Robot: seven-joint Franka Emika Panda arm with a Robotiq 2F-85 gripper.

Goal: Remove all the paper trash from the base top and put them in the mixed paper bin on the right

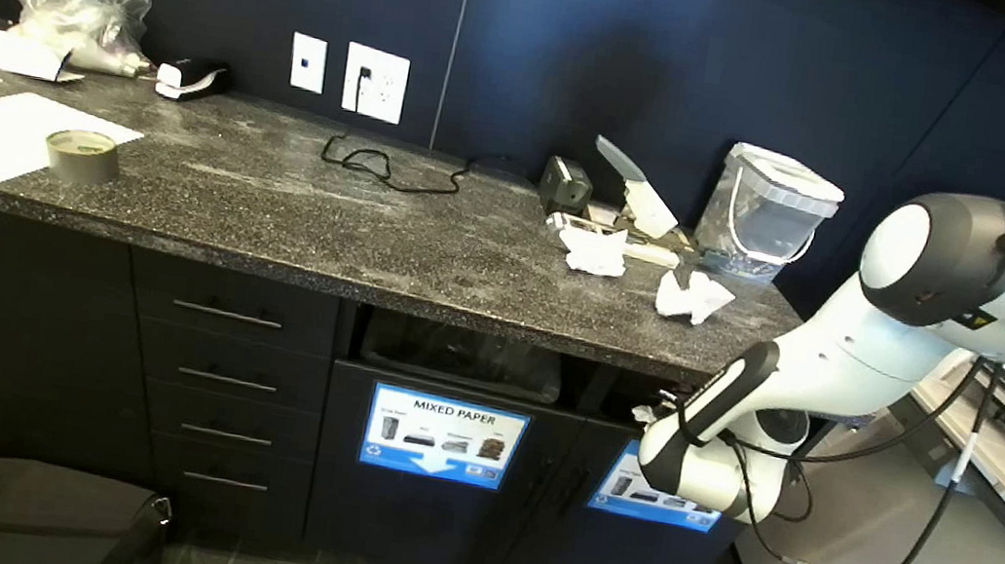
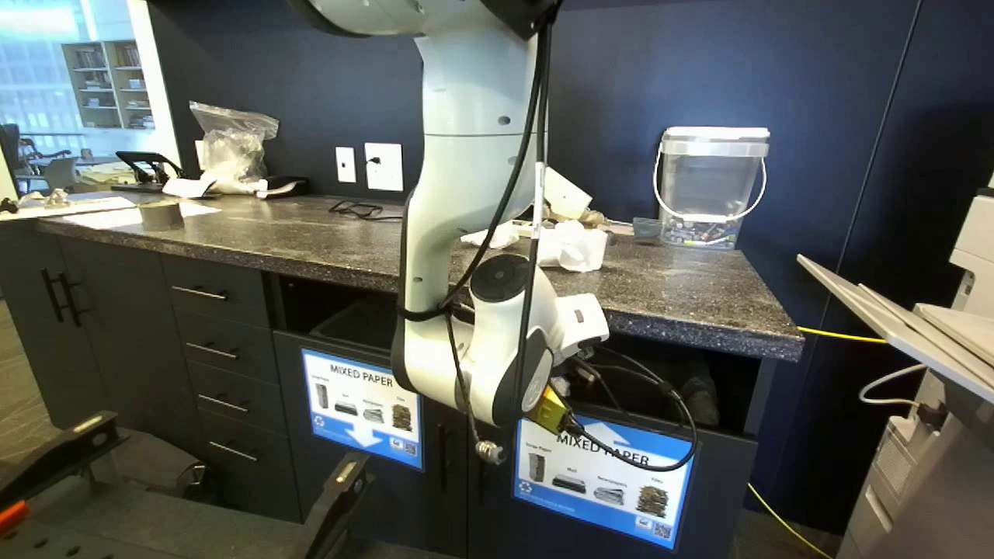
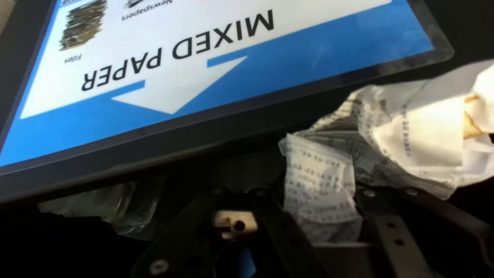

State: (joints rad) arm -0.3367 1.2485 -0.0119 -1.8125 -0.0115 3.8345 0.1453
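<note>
Pinching a crumpled printed paper scrap (image 3: 322, 181) in the nearly closed gripper (image 3: 315, 191), right by the front lip (image 3: 193, 139) of the right-hand MIXED PAPER bin (image 2: 714, 497). Maybe joined to the larger crumple (image 3: 420, 139) beside it; can't tell, nor how far inside. Push well past the lip before releasing, or risk leaving it draped outside. Then spread wide, check for cling, back straight out; avoid snagging the clear plastic (image 3: 104, 204) behind the lip. Next, fetch at least two white crumpled scraps (image 1: 595, 252) off the speckled stone countertop (image 1: 352, 231).
</note>
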